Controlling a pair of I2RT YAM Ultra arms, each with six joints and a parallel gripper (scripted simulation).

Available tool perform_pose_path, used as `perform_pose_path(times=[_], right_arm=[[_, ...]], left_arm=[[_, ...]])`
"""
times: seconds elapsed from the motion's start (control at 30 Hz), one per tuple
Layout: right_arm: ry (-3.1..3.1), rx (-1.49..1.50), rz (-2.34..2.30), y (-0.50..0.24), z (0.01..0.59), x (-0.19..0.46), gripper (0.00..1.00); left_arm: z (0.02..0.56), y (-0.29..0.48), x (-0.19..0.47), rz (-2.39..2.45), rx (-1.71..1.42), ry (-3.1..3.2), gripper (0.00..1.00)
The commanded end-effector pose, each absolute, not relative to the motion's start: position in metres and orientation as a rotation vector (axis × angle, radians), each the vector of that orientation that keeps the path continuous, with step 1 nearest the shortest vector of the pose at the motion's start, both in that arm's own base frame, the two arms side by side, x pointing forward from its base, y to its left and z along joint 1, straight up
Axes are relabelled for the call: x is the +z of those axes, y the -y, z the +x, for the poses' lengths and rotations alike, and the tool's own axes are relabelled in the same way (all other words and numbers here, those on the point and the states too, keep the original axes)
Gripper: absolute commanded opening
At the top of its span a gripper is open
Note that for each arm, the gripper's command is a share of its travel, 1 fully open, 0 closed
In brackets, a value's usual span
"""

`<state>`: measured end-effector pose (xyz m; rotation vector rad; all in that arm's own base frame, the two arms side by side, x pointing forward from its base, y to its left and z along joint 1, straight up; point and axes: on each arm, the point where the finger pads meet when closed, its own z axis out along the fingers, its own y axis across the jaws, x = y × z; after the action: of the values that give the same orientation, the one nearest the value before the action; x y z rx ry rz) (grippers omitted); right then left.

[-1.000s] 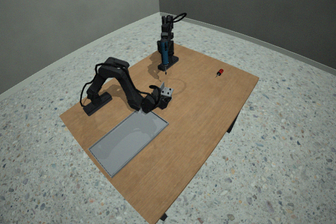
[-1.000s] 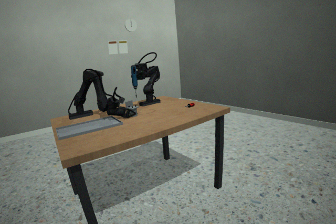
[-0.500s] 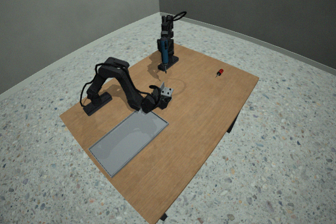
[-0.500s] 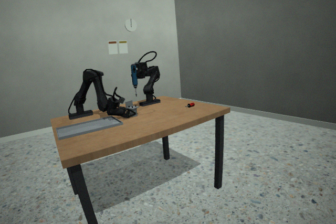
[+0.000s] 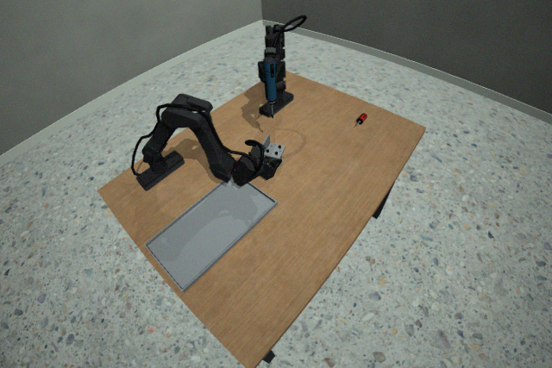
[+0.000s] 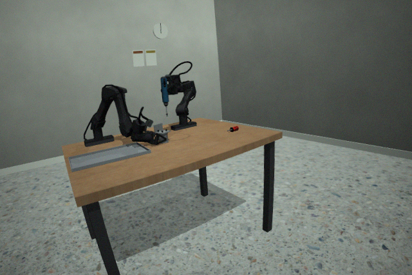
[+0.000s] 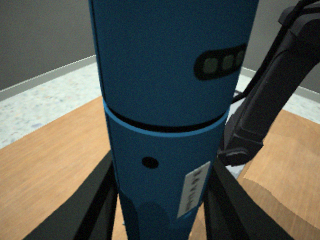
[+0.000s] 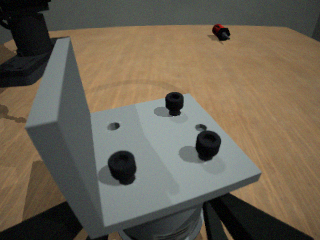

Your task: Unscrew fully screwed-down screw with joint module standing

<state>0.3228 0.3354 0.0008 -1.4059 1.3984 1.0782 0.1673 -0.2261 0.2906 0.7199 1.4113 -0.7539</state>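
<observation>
The joint module [image 5: 268, 163] [image 6: 159, 137] stands on the table with a grey L-shaped bracket [image 5: 273, 149] [image 6: 161, 129] [image 8: 160, 150] on top. Three black screws [image 8: 174, 102] [image 8: 208, 142] [image 8: 122, 165] stand in the bracket plate; two other holes are empty. My right gripper [image 5: 263, 164] [image 6: 153, 137] [image 8: 158, 183] is shut on the module's body, low beside it. My left gripper [image 5: 269, 71] [image 6: 165, 88] [image 7: 161, 158] is shut on the blue electric screwdriver [image 5: 269, 77] [image 6: 164, 92] [image 7: 170, 100] and holds it upright, tip down, high above the table near its own base, well away from the module.
A small red-handled screwdriver [image 5: 360, 119] [image 6: 232, 129] [image 8: 220, 31] lies towards the far right of the table. A shallow grey tray [image 5: 209, 230] [image 6: 103, 157] lies on the table in front of the right arm. The left arm's base [image 5: 277, 103] stands at the back edge.
</observation>
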Motion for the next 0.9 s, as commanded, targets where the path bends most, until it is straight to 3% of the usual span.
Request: perform_pose_path(times=[0.0, 0.87], right_arm=[[-1.367, 1.073, -1.399, -0.3345, 0.3265, 0.0160, 0.59], [-1.367, 1.073, -1.399, -0.3345, 0.3265, 0.0160, 0.59]], left_arm=[[0.1672, 0.2251, 0.3333, 0.667, -0.785, -1.304, 0.42], [0.1672, 0.2265, 0.3386, 0.667, -0.786, -1.295, 0.42]])
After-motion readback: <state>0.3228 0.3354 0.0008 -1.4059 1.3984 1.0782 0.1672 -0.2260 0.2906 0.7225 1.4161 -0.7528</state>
